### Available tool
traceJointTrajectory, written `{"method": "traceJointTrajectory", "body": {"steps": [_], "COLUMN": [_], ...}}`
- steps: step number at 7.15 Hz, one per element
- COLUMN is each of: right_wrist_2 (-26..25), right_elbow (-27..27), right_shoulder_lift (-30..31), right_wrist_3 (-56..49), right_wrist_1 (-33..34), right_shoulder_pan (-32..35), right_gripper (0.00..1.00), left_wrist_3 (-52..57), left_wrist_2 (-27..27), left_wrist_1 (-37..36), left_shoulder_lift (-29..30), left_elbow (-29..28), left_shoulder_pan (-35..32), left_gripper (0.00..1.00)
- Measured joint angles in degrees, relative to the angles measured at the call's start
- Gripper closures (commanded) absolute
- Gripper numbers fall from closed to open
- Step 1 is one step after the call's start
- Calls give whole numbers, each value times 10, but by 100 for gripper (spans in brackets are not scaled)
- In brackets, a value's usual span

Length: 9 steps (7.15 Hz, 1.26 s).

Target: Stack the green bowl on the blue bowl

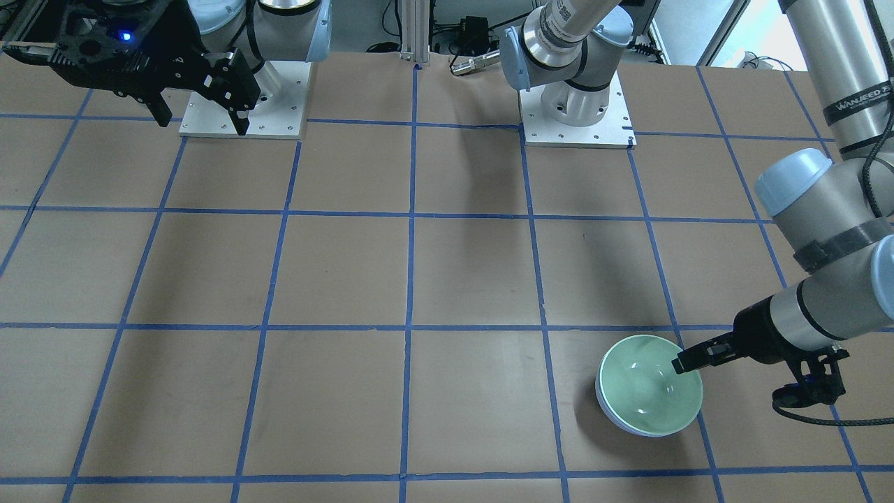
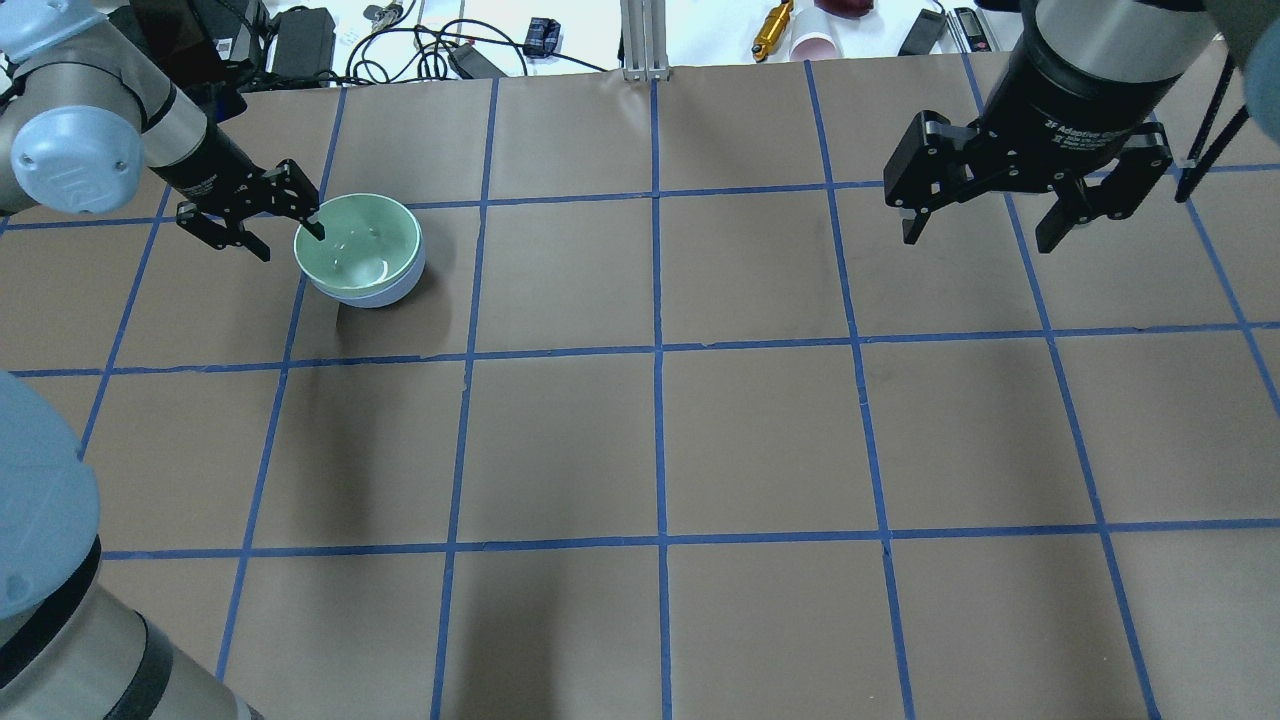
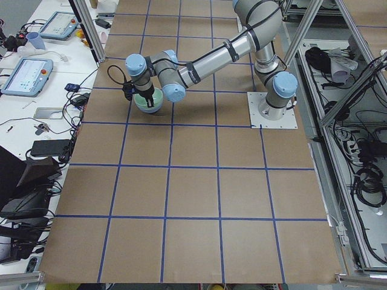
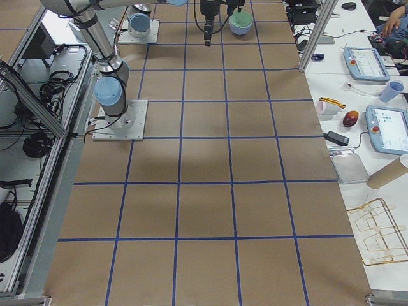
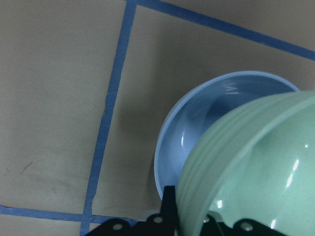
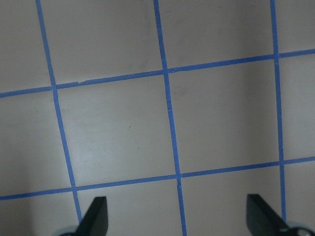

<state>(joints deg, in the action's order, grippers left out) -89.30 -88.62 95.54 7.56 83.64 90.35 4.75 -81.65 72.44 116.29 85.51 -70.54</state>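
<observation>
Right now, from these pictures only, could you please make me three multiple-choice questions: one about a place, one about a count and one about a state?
1. Where is the green bowl relative to the blue bowl?
A. beside it, apart
B. over its opening
C. beneath it

2. How many bowls show?
A. one
B. three
C. two

3. The right gripper is:
A. open and empty
B. shut on a bowl
C. out of view

Answers:
1 B, the left wrist view shows the blue inside under the green wall.
2 C, one green and one blue.
3 A, its fingers stand wide apart with nothing between.
</observation>
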Motion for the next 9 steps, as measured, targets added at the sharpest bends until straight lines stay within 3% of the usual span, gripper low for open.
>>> {"method": "traceJointTrajectory", "body": {"steps": [3, 6, 9], "right_wrist_2": [0, 0, 0], "right_elbow": [0, 0, 0], "right_shoulder_lift": [0, 0, 0], "right_wrist_3": [0, 0, 0], "right_wrist_1": [0, 0, 0], "right_shoulder_pan": [0, 0, 0], "right_gripper": [0, 0, 0], "left_wrist_3": [-5, -26, -25], "left_wrist_2": [-42, -87, -92], "left_wrist_1": [62, 147, 210], "left_shoulder_lift": [-56, -143, -218], "left_elbow": [-16, -20, -14], "left_shoulder_pan": [-51, -148, -174], "left_gripper": [0, 0, 0]}}
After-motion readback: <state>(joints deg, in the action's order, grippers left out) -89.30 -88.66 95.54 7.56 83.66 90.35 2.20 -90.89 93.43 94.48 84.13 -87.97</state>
